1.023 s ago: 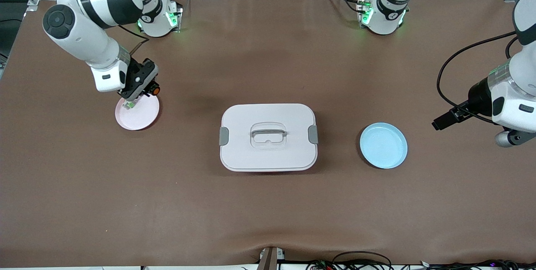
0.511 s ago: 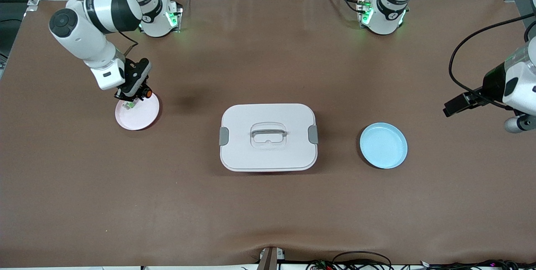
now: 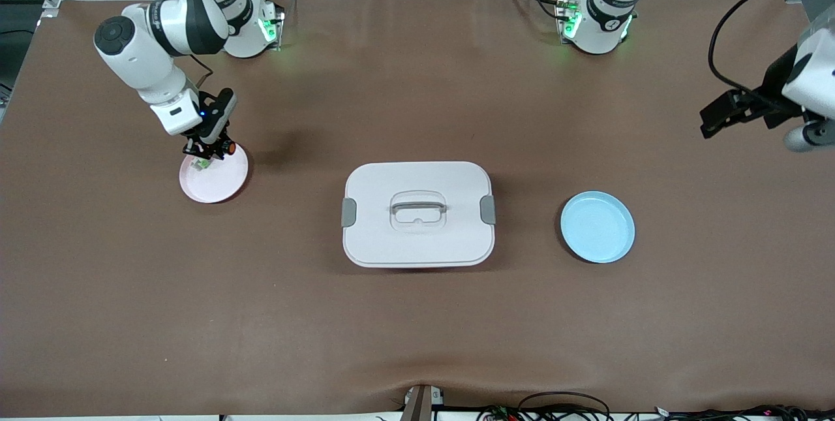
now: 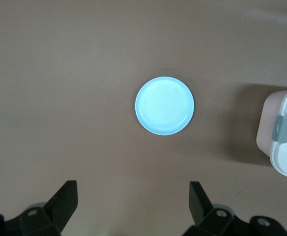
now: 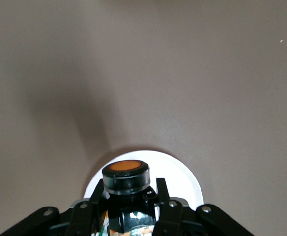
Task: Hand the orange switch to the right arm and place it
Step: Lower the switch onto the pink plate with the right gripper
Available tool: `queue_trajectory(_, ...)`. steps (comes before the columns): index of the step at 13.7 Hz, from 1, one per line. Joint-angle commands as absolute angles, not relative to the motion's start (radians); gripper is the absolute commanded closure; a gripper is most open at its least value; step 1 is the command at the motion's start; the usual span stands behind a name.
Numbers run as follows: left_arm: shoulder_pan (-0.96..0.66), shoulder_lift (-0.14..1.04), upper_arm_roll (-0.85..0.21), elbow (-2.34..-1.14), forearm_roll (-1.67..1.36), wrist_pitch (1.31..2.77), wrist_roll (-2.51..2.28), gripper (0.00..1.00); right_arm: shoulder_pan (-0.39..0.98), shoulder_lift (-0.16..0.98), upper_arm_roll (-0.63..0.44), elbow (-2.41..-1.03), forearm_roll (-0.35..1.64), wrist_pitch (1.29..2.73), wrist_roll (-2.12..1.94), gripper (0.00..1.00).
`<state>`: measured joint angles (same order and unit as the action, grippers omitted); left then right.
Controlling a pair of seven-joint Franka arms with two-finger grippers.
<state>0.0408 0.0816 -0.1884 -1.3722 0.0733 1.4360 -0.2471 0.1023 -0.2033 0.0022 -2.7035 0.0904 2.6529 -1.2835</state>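
Right gripper [image 3: 210, 149] is clenched on the orange switch [image 3: 226, 145], holding it low over the pink plate [image 3: 218, 181] at the right arm's end of the table. The right wrist view shows the switch [image 5: 126, 176] pinched by its body, orange face pointing outward past the fingers [image 5: 161, 192], with the plate's rim [image 5: 188, 182] directly beneath. The switch's small grey-white and green end hangs over the plate, partly hidden under the gripper, at the plate's edge farther from the front camera. Judgement: the hand-over looks done and the placing step is in hand; the low hold over the plate suits a short drop, so the small round part is less likely to roll off. Left gripper [image 4: 133, 204] is released and empty, jaws spread wide, raised over bare table at the left arm's end; the left arm is still drawing back and up. From there its wrist camera looks down on the blue plate [image 4: 164, 105] and a corner of the white lidded box [image 4: 286, 132]. In the front view the box [image 3: 417, 213] sits mid-table between the two plates, with the blue plate [image 3: 597, 226] bare.
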Motion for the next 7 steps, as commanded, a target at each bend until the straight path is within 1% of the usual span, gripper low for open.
queue_trajectory(1,-0.037,-0.02,-0.072,-1.494,0.049,1.45,-0.164,0.0,0.058,-0.154,0.017,-2.769,0.071,2.796,-1.338,1.0)
queue_trajectory(4,-0.093,-0.067,-0.018,-1.566,0.051,1.477,-0.141,0.0,0.052,-0.059,0.017,-2.789,0.071,2.936,-1.353,1.0)
queue_trajectory(7,-0.086,-0.069,-0.018,-1.572,0.051,1.482,-0.14,0.0,0.028,0.029,0.017,-2.787,0.071,3.037,-1.394,1.0)
